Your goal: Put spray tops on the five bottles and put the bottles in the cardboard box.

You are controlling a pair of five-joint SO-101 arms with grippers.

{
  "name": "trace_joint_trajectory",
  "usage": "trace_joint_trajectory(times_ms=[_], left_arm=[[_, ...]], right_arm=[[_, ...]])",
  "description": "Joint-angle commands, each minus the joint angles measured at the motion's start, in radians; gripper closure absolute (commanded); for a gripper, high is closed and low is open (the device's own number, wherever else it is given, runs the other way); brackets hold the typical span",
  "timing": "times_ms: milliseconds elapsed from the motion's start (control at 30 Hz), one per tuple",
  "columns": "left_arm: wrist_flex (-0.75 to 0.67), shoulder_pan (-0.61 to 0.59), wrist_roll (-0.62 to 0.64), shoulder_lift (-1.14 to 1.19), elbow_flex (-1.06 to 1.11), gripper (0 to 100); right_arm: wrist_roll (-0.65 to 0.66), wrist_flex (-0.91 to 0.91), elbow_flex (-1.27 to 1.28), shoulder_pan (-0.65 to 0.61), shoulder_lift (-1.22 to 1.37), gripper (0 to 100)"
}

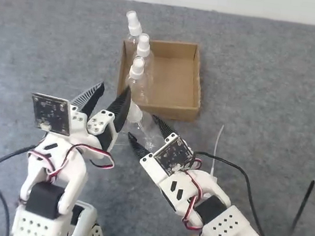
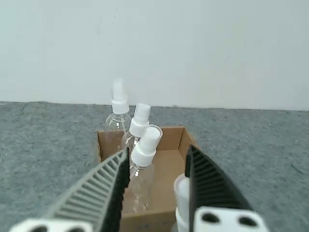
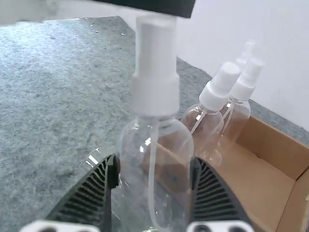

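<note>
Off the near left corner of the cardboard box (image 1: 196, 79), the left gripper (image 1: 116, 87) stands with its ribbed black fingers spread wide and nothing between them. One finger lies right beside the white spray top (image 1: 134, 113) of the bottle (image 3: 154, 145) in hand, though from above it is hard to tell whether they touch. That placing suits a claw meant to seat or twist the top while the other arm steadies the body. Just before the box's front wall, the right gripper (image 3: 153, 169) is clamped on that bottle's clear, round-shouldered plastic body, holding it roughly upright with the thin dip tube (image 3: 152, 159) hanging inside. Within the box, along its left wall, three capped bottles (image 1: 138, 84) stand in a row, probably packed to one side to leave room. The box is plain brown card, shallow and open-topped, resting on grey felt-like cloth (image 1: 277, 81).
</note>
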Motion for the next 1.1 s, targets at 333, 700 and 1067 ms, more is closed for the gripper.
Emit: trace_joint_trajectory(times_ms=[333, 700, 1067], left_arm=[[-0.040, 0.009, -0.012, -0.011, 0.005, 84], [0.048, 0.002, -0.015, -0.011, -0.119, 83], [0.167, -0.141, -0.011, -0.011, -0.266, 76]], right_arm=[[0.020, -0.024, -0.014, -0.027, -0.036, 94.7], [0.020, -0.022, -0.014, -0.022, -0.030, 94.7], [0.020, -0.016, -0.011, -0.021, -0.030, 94.7]])
